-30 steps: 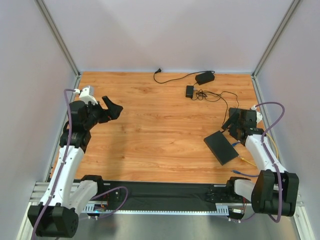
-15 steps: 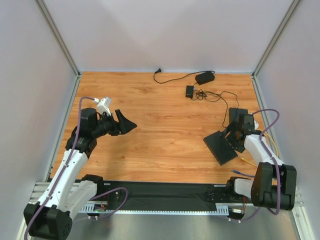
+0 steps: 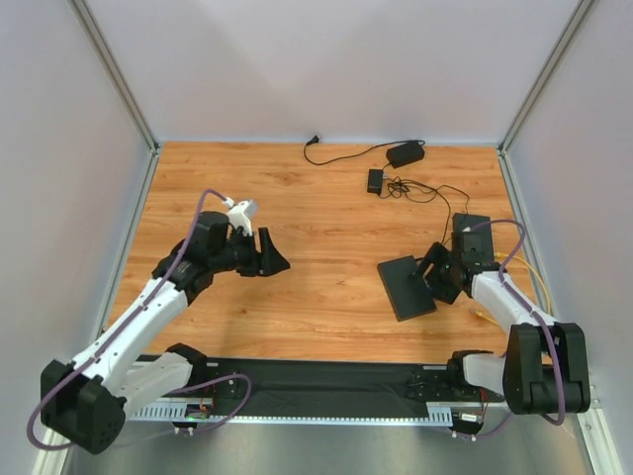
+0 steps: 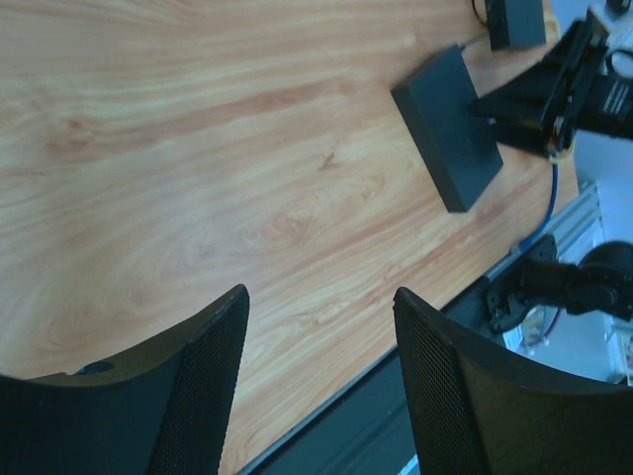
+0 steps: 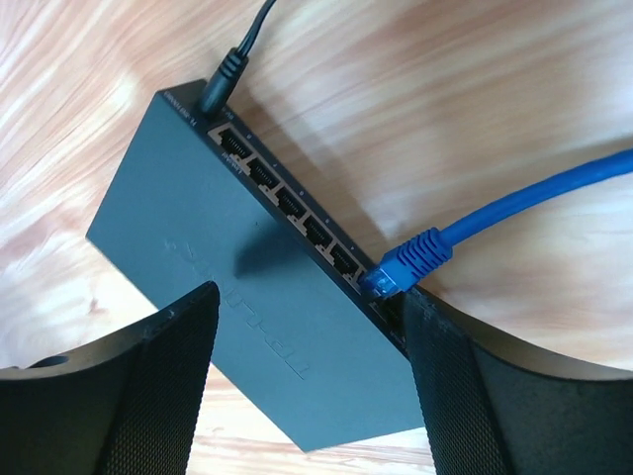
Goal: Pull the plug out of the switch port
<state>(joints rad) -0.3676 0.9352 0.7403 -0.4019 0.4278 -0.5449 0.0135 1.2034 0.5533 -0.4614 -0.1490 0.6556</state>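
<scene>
The wooden table (image 3: 326,198) carried everything, and the switch (image 3: 406,287) lay flat on its right half, nearer the arms' bases than the back wall. The left arm (image 3: 138,317) reached out over bare wood well to the left of the switch. The right arm (image 3: 509,302) bent in from the switch's right side.

A squarer black slab (image 3: 472,226) lay just beyond the switch and to its right. Further behind the switch, near the back edge, were a power adapter (image 3: 405,153) and a small black box (image 3: 376,180) among loose black leads.

The left gripper (image 4: 318,297) hung well apart from the switch, jaws spread with nothing between them. The right gripper (image 5: 309,307) was directly at the switch's socket edge, jaws partly closed on it and seemingly holding the switch.

A blue cable (image 5: 514,203) ran in towards that edge. A black power lead (image 5: 232,64) entered the switch at the far end of the row. The blue plug (image 5: 406,262) sat in a socket short of the row's end, close to the gripper's right-hand finger.
</scene>
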